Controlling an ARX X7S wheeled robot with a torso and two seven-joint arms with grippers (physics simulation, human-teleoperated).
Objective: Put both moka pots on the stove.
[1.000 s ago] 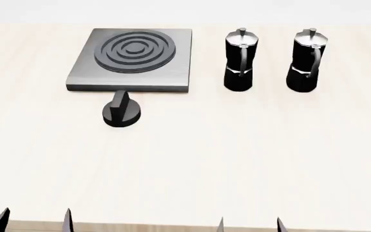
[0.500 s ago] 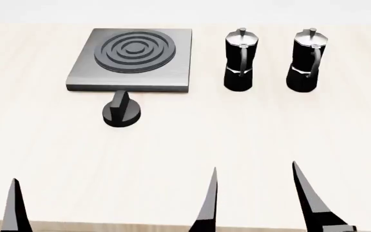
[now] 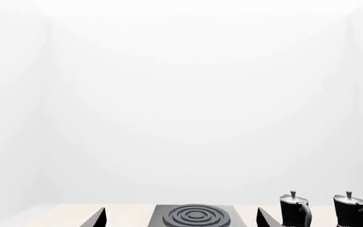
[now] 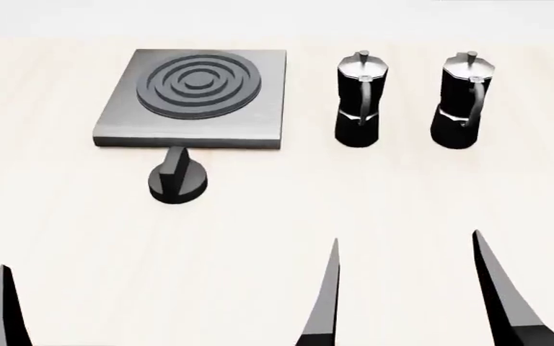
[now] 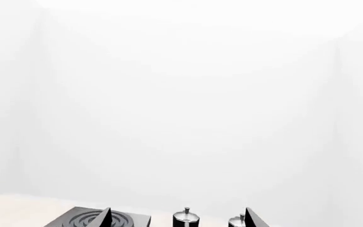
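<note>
Two black moka pots stand upright on the table right of the stove (image 4: 113, 119): one near it (image 4: 360, 101), one farther right (image 4: 464, 101). Neither pot is touched. My right gripper (image 4: 404, 238) is open, well short of the pots, with its fingers spread wide. In the right wrist view the right gripper (image 5: 179, 213) frames the silver lids of both pots (image 5: 186, 218) (image 5: 237, 221). My left gripper (image 3: 181, 213) is open and faces the stove (image 3: 164, 211); both pots (image 3: 295, 211) (image 3: 353, 211) show to one side. In the head view only one of its fingertips (image 4: 5, 295) shows.
A low round black knob (image 4: 178, 178) with a raised ridge lies on the table just in front of the stove. The pale wooden table (image 4: 257, 216) stretches between the grippers and the objects. White walls stand behind.
Both grippers have risen from the bottom edge into the head view; the right fingers now reach farther forward. The head view has shifted slightly. Pots and stove have not moved.
</note>
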